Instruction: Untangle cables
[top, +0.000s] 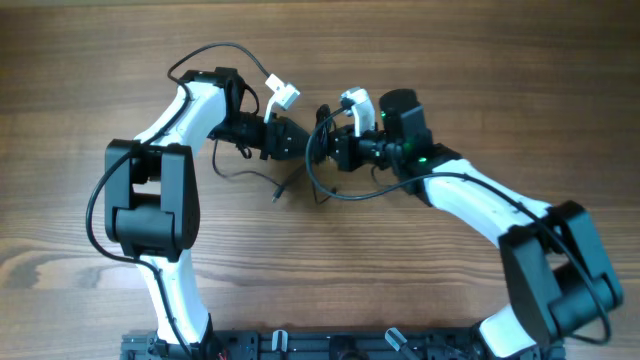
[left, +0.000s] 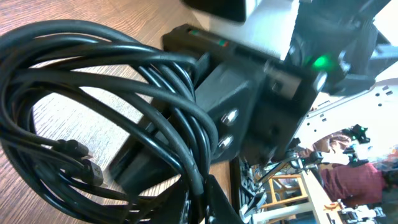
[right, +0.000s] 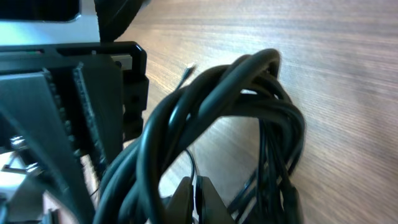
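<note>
The left arm (top: 170, 125) and right arm (top: 470, 195) have glossy white rounded shells between boxy black joint housings. A thick black rubber cable (top: 93, 205) loops off the left shoulder. The right wrist's angular black housing (left: 249, 99) carries a small green light (left: 321, 62) and two silver screw heads (left: 230, 116).

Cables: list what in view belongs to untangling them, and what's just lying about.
Belongs to the job:
- cables, bunched together
- left gripper and right gripper, both closed at the bunch

Just there:
- wooden table
- white camera on the left wrist
- rack along the table's near edge
</note>
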